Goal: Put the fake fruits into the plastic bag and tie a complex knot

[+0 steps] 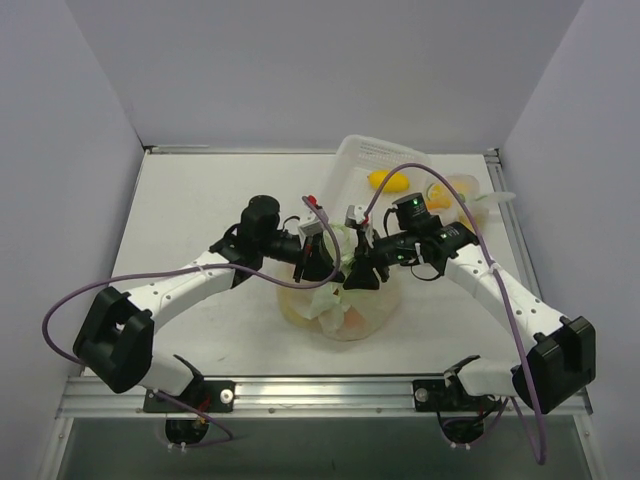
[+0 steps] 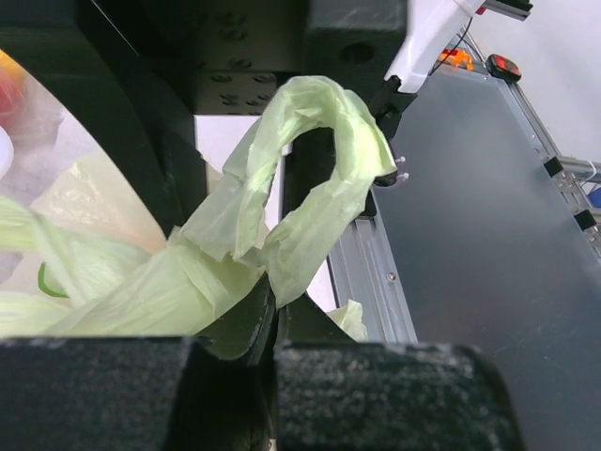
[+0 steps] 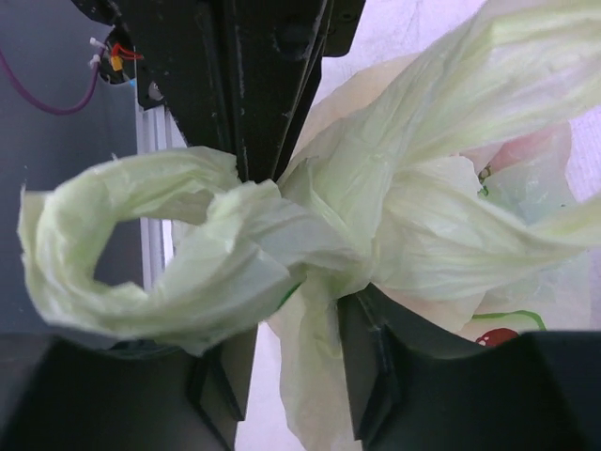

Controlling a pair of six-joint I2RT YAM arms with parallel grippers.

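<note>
A white table (image 1: pixel 200 200) fills a booth of plain pale walls, with two white and black robot arms reaching in from its near edge to meet at the middle. Between them sits the thin pale green see-through plastic bag (image 1: pixel 375 310), bulging, with a small orange plastic fruit (image 1: pixel 355 318) showing through its side. Behind it lies a white basket holding yellow plastic fruit (image 1: pixel 388 181), so not every fruit seems packed. The left gripper (image 1: pixel 318 262) is pressed together, pinching the bag's twisted neck. The right gripper (image 1: pixel 362 272) has its jaws apart, with a tail of the bag hanging loose between them. A green handle loop (image 2: pixel 319 103) arches free beside a first crumpled knot (image 3: pixel 329 254). The tying step appears under way; next, the right gripper likely needs to close on the tail or loop and pull it through against the left's hold.
</note>
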